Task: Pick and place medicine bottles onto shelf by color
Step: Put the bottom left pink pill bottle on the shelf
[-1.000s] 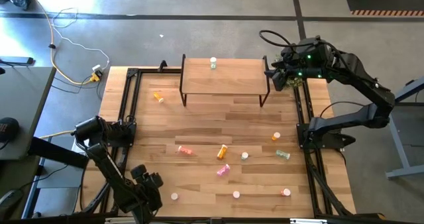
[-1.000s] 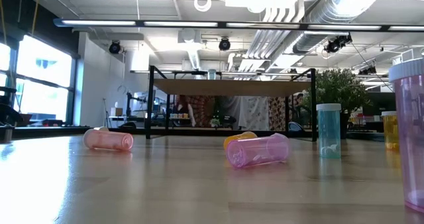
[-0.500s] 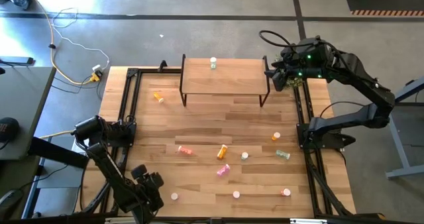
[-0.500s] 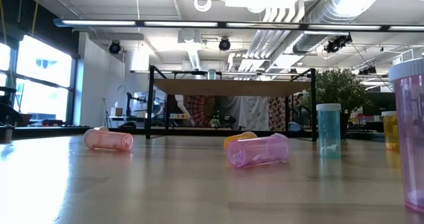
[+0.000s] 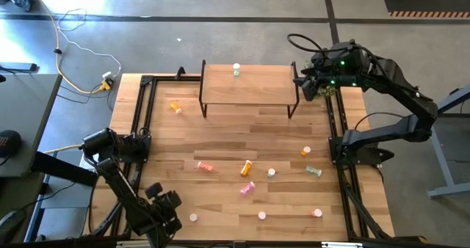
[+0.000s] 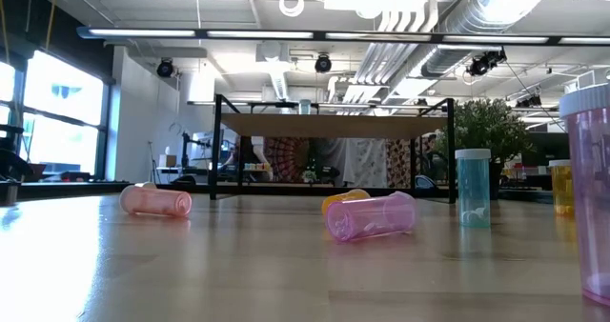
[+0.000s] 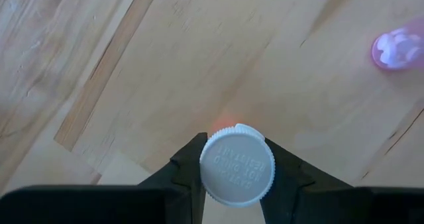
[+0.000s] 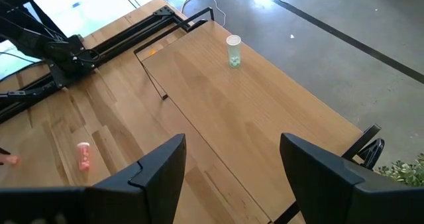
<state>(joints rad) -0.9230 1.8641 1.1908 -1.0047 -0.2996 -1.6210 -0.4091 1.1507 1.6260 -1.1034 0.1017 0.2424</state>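
My left gripper [image 5: 169, 203] stands over the table's near left corner, pointing steeply down and shut on a white-capped medicine bottle [image 7: 237, 164]. A reddish-orange glow shows on the wood beside the cap. In the high view the gripper hides this bottle. My right gripper [image 8: 228, 177] hangs open above the right end of the shelf [image 5: 248, 84], touching nothing. One green bottle [image 5: 236, 70] stands upright on the shelf's far edge. Several pink, orange and green bottles lie or stand on the table, among them a pink one [image 5: 193, 218] close to the left gripper. My left gripper pinches the bottle's white cap [image 7: 211, 172] by its round side between the two fingers, one finger on each side. The fingers come from above, pointing steeply down. The bottle is upright with its cap top facing the wrist; the cap hides its body and foot.
Loose bottles lie at the table's middle and near right: pink [image 5: 205, 166], orange [image 5: 247, 167], pink [image 5: 247, 189], orange [image 5: 306, 152], green [image 5: 313, 172], red [image 5: 316, 213]. An orange one [image 5: 175, 107] lies left of the shelf. Black rails [image 5: 139, 116] run along both table sides.
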